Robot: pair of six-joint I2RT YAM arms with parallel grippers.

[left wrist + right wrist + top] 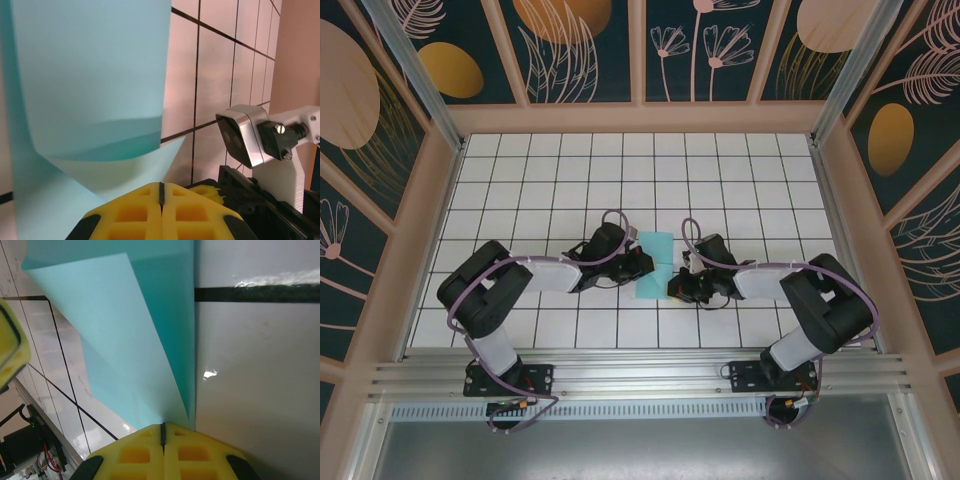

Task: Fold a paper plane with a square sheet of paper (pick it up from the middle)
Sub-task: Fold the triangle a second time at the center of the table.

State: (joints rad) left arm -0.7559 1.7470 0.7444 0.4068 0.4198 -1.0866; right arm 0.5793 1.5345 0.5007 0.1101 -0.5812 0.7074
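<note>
Two grippers, one per arm, both with yellow fingers. The left gripper (161,186) has its jaws pressed flat together. The curled lower edge of the sheet runs down to its tips, but whether it is pinched there cannot be told. The right gripper (162,426) also has its jaws pressed together, and a narrowing fold of the sheet ends in the seam between them, so it is gripped.

One square sheet of paper (653,262), light turquoise, lies mid-table between the two grippers. It is doubled over with one layer lifted and bowed (95,75), and a pale upper face shows over a darker one (130,330).

One silver camera module (240,136) on the right wrist sits just beside the sheet in the left wrist view.

One white tiled table (740,170) with dark grout lines.

One aluminium rail (640,375) at the near edge carries both arm bases.

Several patterned wall panels (580,50) enclose three sides, well apart from the sheet.
</note>
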